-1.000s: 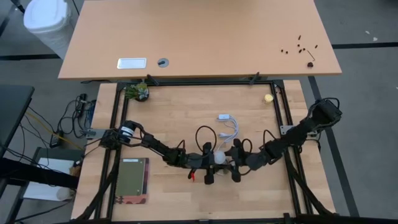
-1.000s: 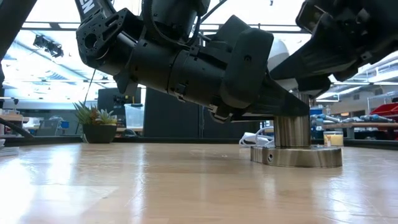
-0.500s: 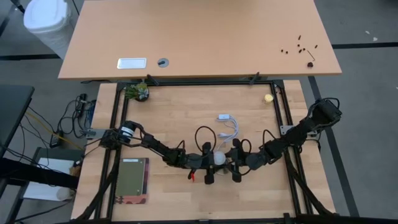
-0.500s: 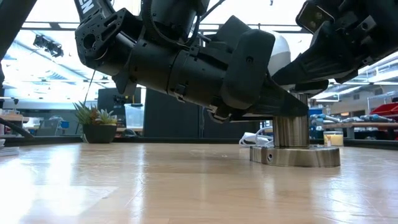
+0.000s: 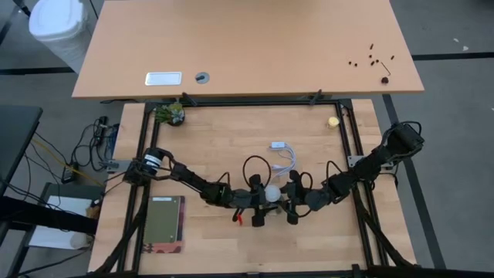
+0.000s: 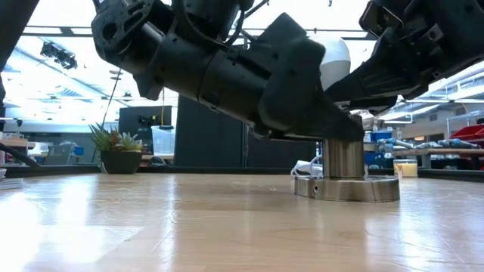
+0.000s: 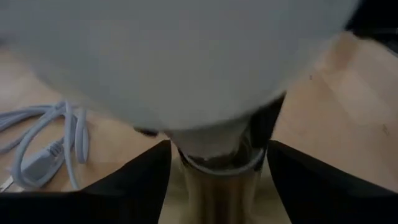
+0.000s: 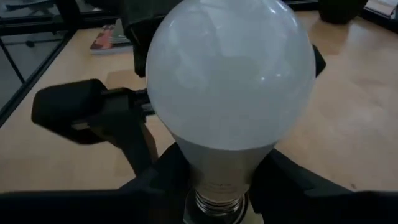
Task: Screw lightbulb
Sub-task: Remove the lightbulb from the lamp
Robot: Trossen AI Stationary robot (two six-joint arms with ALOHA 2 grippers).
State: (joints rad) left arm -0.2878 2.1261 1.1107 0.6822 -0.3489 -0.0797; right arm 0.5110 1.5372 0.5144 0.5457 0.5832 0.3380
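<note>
The white lightbulb [image 8: 230, 81] stands upright in the metal socket [image 6: 342, 159], whose disc base [image 6: 346, 189] rests flat on the table near its middle. My right gripper [image 8: 217, 186] comes from the table's right and is shut on the bulb low down. From the table's left comes my left gripper [image 7: 217, 186], which is open. Its fingers [image 7: 143, 183] stand on either side of the socket's post [image 7: 217, 180] just under the bulb [image 7: 180, 62]. I cannot tell whether they touch it. From above, the bulb [image 5: 272, 193] shows between the two grippers. My right gripper pinches the bulb's tapering grey neck [image 8: 217, 155], just above the screw base, between its two fingers [image 8: 155, 180]. The fingers come nearly level from the table's right. The bulb stands upright with its screw base in the socket.
The socket's white cord [image 5: 284, 158] lies coiled just beyond it toward the far edge. A small plant [image 5: 170, 114] stands at the far left and a yellowish candle in a glass jar at the far right. A green-covered book [image 5: 164, 222] lies near left. Black frame rails [image 5: 355, 154] border the table.
The socket with the bulb has slid a little toward the table's left. My left arm has risen slightly above the table.
</note>
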